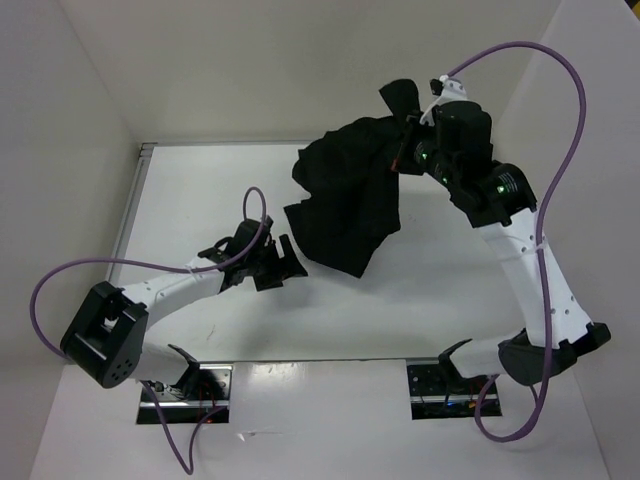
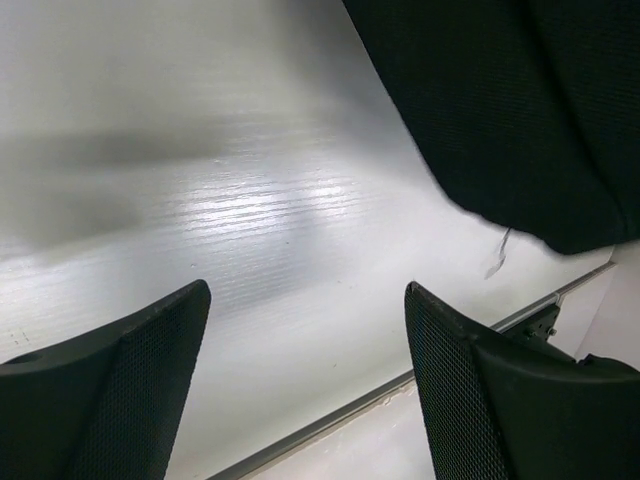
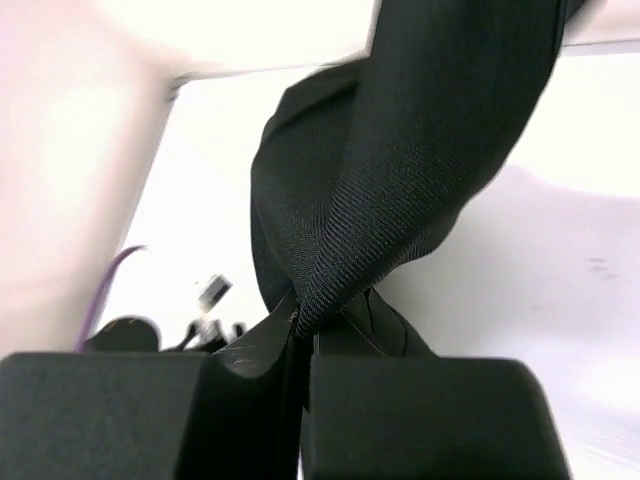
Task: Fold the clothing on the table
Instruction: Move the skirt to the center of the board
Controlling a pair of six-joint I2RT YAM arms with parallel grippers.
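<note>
The black clothing (image 1: 345, 195) hangs in a bunched heap from the far right of the table (image 1: 200, 200), its lower part in the air above the white top. My right gripper (image 1: 408, 135) is shut on a pinch of the clothing (image 3: 400, 160) and holds it lifted; in the right wrist view ribbed fabric runs up from between the fingers (image 3: 250, 370). My left gripper (image 1: 284, 262) stands open low over the table just left of the clothing's lower edge. In the left wrist view nothing lies between its fingers (image 2: 470, 390), and the clothing (image 2: 520, 110) fills the upper right.
White walls enclose the table on the left, back and right. A thin metal edge (image 2: 330, 420) runs along the tabletop near the left gripper. Purple cables (image 1: 540, 70) loop from both arms. Both arm bases (image 1: 450, 390) sit at the near edge.
</note>
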